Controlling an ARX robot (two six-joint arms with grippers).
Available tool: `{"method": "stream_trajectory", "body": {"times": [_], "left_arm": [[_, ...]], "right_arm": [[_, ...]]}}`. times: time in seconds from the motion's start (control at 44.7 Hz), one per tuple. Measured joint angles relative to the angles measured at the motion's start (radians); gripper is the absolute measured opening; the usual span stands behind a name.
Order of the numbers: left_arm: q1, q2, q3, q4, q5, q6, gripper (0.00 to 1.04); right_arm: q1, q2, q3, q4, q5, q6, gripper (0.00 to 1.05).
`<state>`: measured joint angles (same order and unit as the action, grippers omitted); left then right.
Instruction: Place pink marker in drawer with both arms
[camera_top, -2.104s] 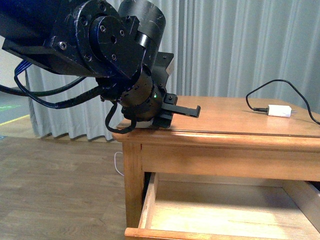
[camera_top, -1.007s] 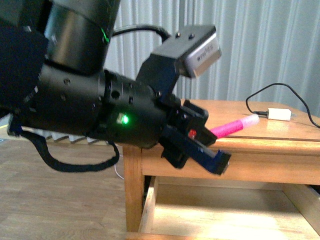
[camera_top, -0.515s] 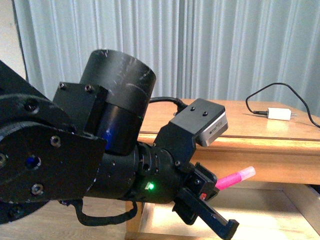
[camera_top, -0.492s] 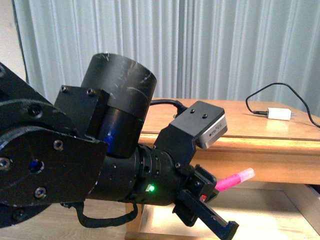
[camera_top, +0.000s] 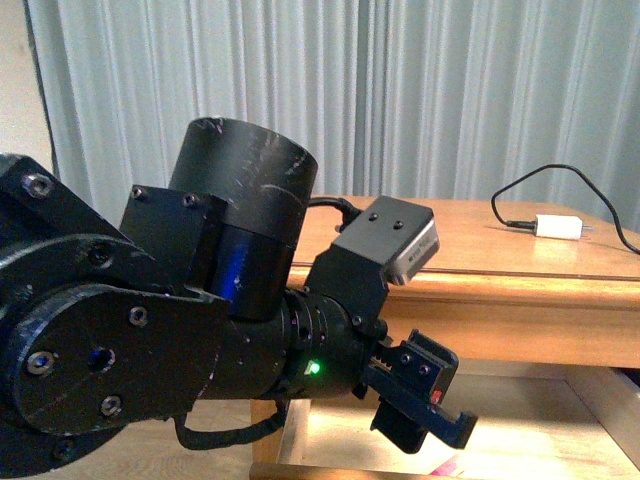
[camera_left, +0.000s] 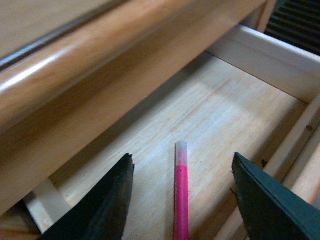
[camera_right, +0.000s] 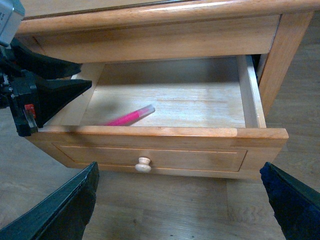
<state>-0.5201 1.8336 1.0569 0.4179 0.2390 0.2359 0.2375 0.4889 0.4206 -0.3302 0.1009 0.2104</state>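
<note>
1. I see my left gripper has released the pink marker; its jaws stand spread
2. Bright pink, pale-capped, it lies flat inside the open drawer
3. My right gripper is spread too

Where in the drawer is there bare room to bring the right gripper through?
Bare floor runs from the pink marker to the drawer side wall farthest from the left gripper, and along the back wall. The other end is crowded: the open left gripper hangs over the marker there.
</note>
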Motion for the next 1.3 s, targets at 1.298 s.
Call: {"method": "stream_trajectory", "body": {"times": [1.298], "left_arm": [[0.261, -1.394, -0.761, -0.346, -0.364, -0.406, 0.99]], "right_arm": [[0.000, 0.000, 0.000, 0.000, 0.000, 0.000, 0.96]]}}
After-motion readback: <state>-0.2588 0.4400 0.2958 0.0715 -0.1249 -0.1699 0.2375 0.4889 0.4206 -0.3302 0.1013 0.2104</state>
